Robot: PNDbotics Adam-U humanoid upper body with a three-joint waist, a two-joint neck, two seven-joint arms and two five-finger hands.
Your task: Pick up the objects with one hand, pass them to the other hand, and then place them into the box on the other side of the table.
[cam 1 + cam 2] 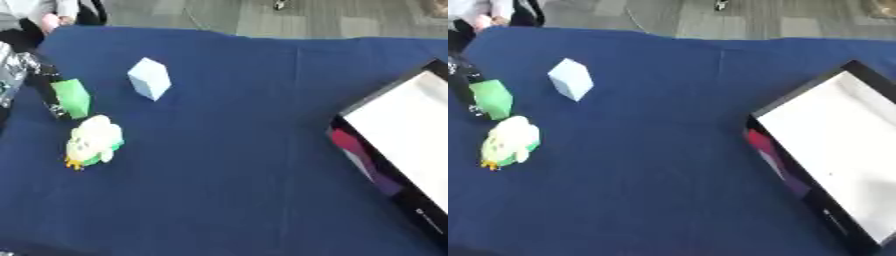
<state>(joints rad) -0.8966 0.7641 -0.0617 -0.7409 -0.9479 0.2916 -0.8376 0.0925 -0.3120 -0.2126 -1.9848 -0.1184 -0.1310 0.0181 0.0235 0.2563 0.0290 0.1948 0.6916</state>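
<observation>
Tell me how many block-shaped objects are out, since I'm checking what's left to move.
2: a green block at the table's left edge by the left hand, and a pale blue block just right of it. None seems hidden.

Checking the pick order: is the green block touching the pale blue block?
Apart. The left eye view shows bare blue cloth between the green block and the pale blue block.

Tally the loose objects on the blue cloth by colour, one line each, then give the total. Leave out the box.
Green block: 1, at the left hand
Pale blue block: 1
White and yellow plush toy: 1
Total: 3
</observation>
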